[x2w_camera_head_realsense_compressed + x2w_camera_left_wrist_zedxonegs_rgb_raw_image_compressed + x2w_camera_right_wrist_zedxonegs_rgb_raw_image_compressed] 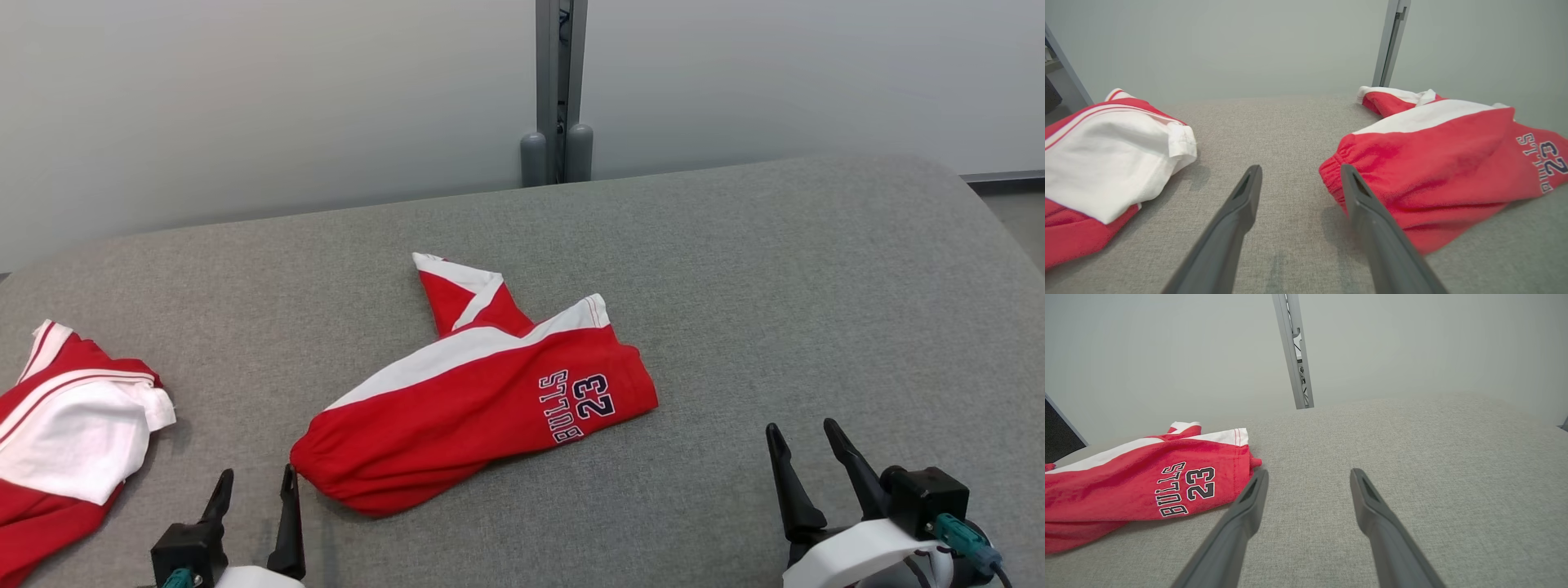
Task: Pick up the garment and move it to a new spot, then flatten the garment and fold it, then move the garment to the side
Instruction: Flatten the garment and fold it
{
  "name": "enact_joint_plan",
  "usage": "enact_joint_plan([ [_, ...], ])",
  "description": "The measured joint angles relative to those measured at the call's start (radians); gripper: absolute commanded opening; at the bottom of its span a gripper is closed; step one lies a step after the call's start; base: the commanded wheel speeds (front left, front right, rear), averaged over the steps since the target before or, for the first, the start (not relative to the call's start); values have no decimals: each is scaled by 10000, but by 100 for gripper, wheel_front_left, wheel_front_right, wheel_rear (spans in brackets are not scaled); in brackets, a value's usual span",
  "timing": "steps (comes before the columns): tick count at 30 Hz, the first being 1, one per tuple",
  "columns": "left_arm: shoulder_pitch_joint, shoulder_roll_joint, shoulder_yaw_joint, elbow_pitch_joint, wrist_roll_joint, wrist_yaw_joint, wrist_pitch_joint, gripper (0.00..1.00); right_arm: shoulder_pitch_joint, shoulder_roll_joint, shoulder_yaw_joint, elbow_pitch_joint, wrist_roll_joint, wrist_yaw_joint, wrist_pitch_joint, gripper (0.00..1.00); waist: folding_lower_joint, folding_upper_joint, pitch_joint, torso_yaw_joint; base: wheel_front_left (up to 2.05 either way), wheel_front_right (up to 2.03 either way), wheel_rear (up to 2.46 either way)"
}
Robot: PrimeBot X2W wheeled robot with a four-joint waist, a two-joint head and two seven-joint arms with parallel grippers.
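Red-and-white fleece shorts printed BULLS 23 (pixel 482 400) lie rumpled mid-surface on the grey woven-fabric tabletop (pixel 816 269), one leg flipped back at 12 o'clock. The robot's left gripper (pixel 257 474), long dark fingers spread w/ nothing between them, sits at 7 o'clock of the shorts, the finger nearer the cloth just beside the elastic waistband. The right gripper (pixel 801 426), likewise spread & empty, hovers at 4 o'clock, apart from the hem. Flattening & folding look not yet done. Risks: a pinch at the bunched waistband may catch one layer only, so the cloth twists rather than spreads; the flipped leg could get pressed in as a crease; & a second red-and-white garment, loosely piled (pixel 73 425) at 9 o'clock, lies near enough that a leftward sweep of the left arm could snag it.
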Motion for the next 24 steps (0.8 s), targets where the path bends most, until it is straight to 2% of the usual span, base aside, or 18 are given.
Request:
enact_joint_plan([
  [9, 821, -226, 725, -792, 157, -134, 0, 100, 278, 0, -56, -284, 10, 0, 0, 100, 0, 0, -276, 49, 0, 0, 0],
  [12, 937, -261, 759, -894, 81, -322, 0, 100, 302, 0, -65, -301, 19, 0, 0, 100, 0, 0, -285, 111, 0, 0, 0],
  [17, 729, -270, 441, -826, -890, -779, 0, 100, 320, 0, -40, -282, 2, 0, 0, 100, 0, 0, -187, 136, 0, 0, 0],
  [24, -62, -278, -205, -102, -917, -968, 0, 100, 282, 2, 29, -140, -59, 0, 0, 100, 0, 0, -31, 77, 0, 0, 0],
])
